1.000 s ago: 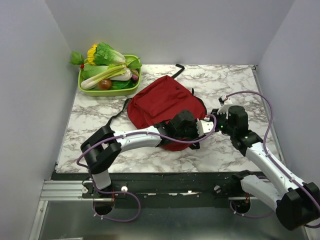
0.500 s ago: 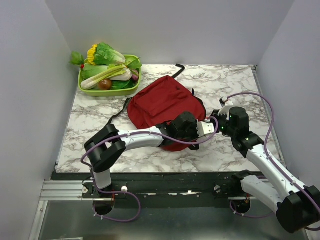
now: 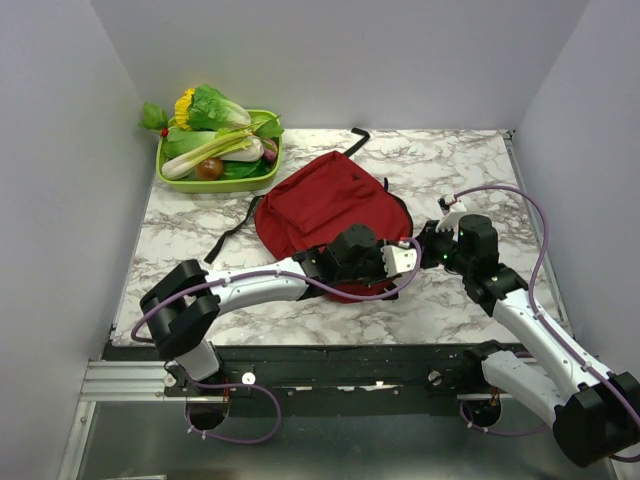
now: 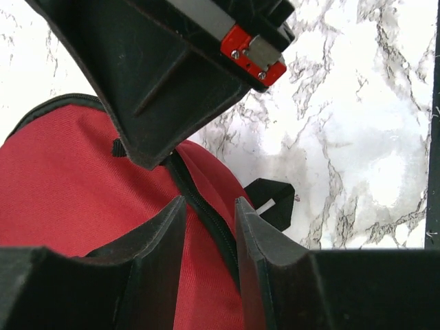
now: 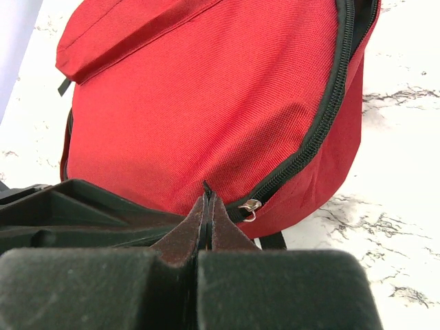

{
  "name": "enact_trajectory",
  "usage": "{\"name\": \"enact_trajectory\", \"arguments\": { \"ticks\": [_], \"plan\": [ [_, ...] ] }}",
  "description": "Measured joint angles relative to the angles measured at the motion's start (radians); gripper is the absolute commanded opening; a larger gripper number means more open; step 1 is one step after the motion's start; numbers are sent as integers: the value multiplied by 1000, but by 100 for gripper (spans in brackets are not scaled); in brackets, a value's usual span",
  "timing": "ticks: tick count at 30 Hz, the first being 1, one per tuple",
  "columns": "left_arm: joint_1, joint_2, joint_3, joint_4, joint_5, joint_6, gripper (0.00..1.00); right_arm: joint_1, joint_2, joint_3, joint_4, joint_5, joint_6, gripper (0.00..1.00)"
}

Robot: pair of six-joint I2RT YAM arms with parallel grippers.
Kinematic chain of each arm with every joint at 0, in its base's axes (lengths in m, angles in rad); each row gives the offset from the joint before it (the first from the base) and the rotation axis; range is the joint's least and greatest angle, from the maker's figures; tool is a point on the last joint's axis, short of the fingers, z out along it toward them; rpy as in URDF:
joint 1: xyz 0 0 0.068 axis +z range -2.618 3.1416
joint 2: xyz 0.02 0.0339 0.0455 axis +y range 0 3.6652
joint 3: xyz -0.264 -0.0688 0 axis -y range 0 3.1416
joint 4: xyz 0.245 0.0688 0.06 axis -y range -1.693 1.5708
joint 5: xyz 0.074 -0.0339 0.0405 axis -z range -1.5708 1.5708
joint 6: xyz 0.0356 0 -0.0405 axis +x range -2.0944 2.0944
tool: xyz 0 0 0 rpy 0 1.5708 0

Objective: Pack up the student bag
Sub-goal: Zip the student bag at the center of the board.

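Two arms bolted at the near edge of the white, grey-veined marble bench meet at the near-right rim of the student bag, a dark red soft fabric backpack with black trim that lies flat at mid-bench. The left end effector reaches across from the left and is released. Its two black fingers are parted and set astride the bag's black zipper track, not visibly closing on it.

The right end effector is clenched, tips pressed together against the fabric right at the zip line. Whether a fold of cloth or trim is caught between them cannot be told. A small metal zip slider sits just beside those tips, on their right in the wrist view. From there the track runs away from the arm, curving along the bag's edge, and it looks open over the stretch in view.

The next move probably turns on that line: the slider has to travel along the track, away from the right arm. The right arm is the nearer of the two to the slider, and the left looks placed to steady the rim. The body of the bag lies beyond both end effectors, toward the far left.

One black strap trails off the bag's far side. In the far-left corner, well apart from the bag, stands a lime-green plastic tray heaped with leafy vegetables.
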Motion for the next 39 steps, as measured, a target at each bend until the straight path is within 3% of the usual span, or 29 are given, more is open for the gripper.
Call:
{"name": "enact_trajectory", "arguments": {
  "ticks": [16,19,22,23,24,32,39],
  "plan": [
    [-4,116,27,1,-22,-16,40,0,-18,-9,-4,-3,10,0],
    [-5,123,31,4,-24,-27,33,0,-23,-14,-5,-5,14,0],
    [-5,131,45,5,-28,-36,17,0,-29,-18,-5,-5,19,0],
    [-5,132,48,5,-30,-42,2,0,-30,-19,-5,-5,20,1],
    [-5,132,48,5,-31,-43,0,0,-31,-22,-5,-5,21,1],
    [-5,123,48,-12,-18,-47,0,-2,-19,-31,-12,27,14,1],
    [-4,11,24,-134,47,-17,0,-57,88,7,-11,55,-38,0]
  ]
}}
